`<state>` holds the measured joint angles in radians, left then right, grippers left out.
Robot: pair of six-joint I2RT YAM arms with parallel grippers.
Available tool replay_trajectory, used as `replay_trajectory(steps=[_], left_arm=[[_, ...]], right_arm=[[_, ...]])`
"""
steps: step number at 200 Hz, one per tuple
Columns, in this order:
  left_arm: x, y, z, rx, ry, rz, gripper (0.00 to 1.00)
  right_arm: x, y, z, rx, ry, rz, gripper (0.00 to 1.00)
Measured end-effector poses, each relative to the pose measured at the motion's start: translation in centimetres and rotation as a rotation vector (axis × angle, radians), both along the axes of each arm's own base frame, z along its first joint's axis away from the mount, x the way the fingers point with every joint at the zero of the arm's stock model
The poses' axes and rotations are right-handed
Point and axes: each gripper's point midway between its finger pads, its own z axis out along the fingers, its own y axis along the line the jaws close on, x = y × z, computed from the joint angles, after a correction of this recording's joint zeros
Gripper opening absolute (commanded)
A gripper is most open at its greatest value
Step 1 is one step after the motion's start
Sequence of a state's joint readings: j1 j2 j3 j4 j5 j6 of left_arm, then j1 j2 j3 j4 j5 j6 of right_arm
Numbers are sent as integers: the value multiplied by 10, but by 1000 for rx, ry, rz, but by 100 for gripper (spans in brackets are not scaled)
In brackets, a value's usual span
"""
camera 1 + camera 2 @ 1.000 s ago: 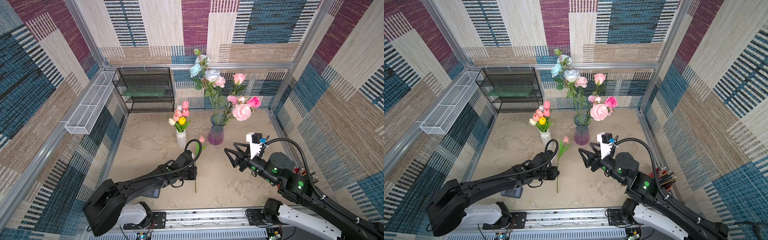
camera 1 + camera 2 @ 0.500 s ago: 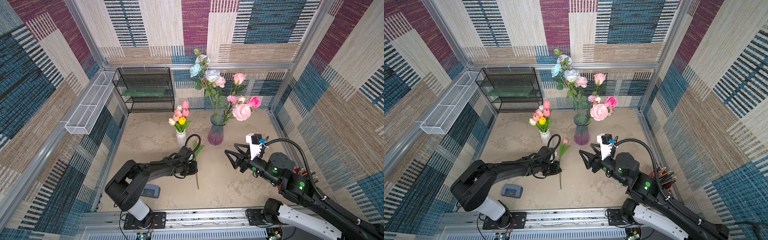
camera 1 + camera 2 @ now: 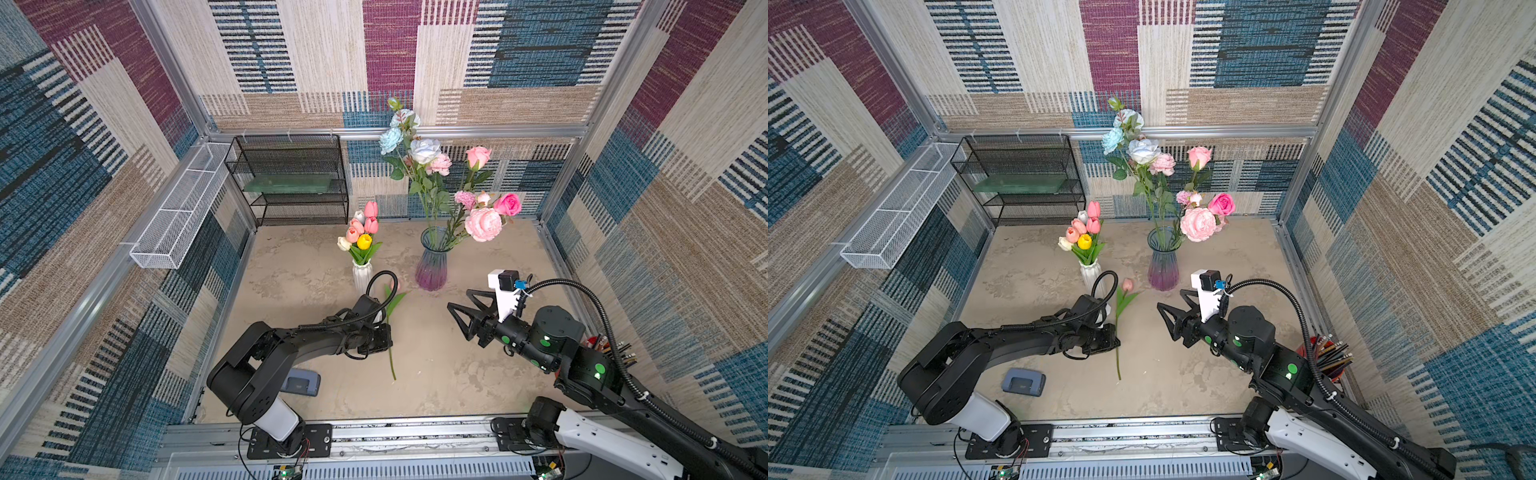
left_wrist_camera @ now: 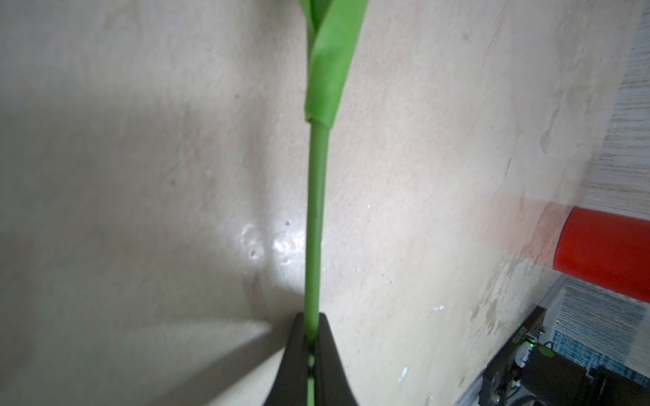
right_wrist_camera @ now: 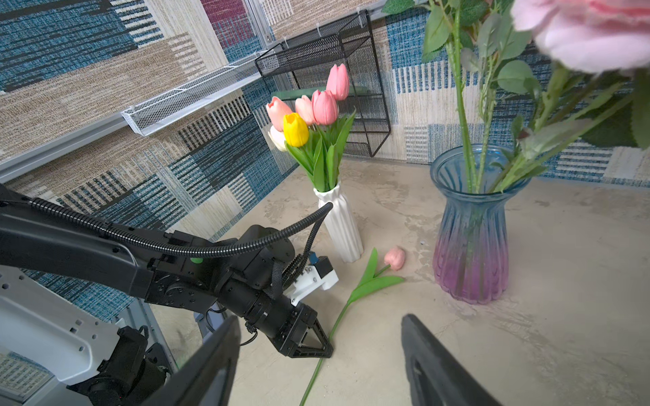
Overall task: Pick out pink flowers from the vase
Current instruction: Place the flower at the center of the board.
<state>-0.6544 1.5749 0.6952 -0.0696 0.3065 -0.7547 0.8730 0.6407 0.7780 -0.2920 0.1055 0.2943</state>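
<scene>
the left end effector (image 5: 323, 346) is clamped tight on the stem (image 4: 314, 211) of one pink tulip (image 5: 394, 258) that lies on the table (image 3: 436, 374). its bloom is between the white vase (image 3: 362, 276) and the glass vase (image 3: 432, 270), just beside the glass one's foot. the right end effector (image 3: 458, 299) hangs wide and empty near the glass vase, aimed at it.

risks, as i judge them: if the left arm pulls away before it lets go, the thin stem drags along and the leaf could knock a vase. the arm's hose (image 5: 211, 251) loops close by the slim white vase, which might tip at a nudge. the glass vase looks top-heavy, with its stems crossed and leaning. a slanted pull on one pink stem may haul out the blue and white roses (image 3: 424, 149) too, or topple the vase. a grip on a bloom rather than a stem would likely slip.

pink flowers yet to pick: four small tulips (image 5: 325, 105) stand upright in the white vase beside yellow and white ones. the glass vase holds a big pale peony (image 3: 483, 224), a deep pink rose (image 3: 508, 203), a tall rosebud (image 3: 478, 157), a frilly carnation (image 3: 464, 198) and a pale bloom (image 3: 440, 164) higher up. all have long green stems, smooth on the tulips and leafy on the rest.
</scene>
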Motion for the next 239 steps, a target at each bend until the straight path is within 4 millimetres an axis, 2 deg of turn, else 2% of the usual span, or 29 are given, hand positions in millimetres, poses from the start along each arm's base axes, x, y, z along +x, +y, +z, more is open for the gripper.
replay_trajectory(steps=[59,116,172,186,202,218,239], left_arm=[[0,6,0,20,2,15,9],[2,19,15,48,-50,33,22],[-4,26,18,63,-48,21,24],[-5,27,30,52,-76,15,25],[-8,29,53,28,-128,2,26],[-14,29,83,0,-192,-18,27],[-29,31,130,-33,-294,-73,28]], right_arm=[[-1,-1,0,6,-4,1,74],[-4,-4,0,17,-8,1,74],[-4,-5,1,19,-11,1,74],[-4,-3,0,11,-12,7,73],[-4,3,-2,-16,-15,35,71],[-3,11,-10,-56,-13,60,59],[0,22,-18,-97,-46,101,56]])
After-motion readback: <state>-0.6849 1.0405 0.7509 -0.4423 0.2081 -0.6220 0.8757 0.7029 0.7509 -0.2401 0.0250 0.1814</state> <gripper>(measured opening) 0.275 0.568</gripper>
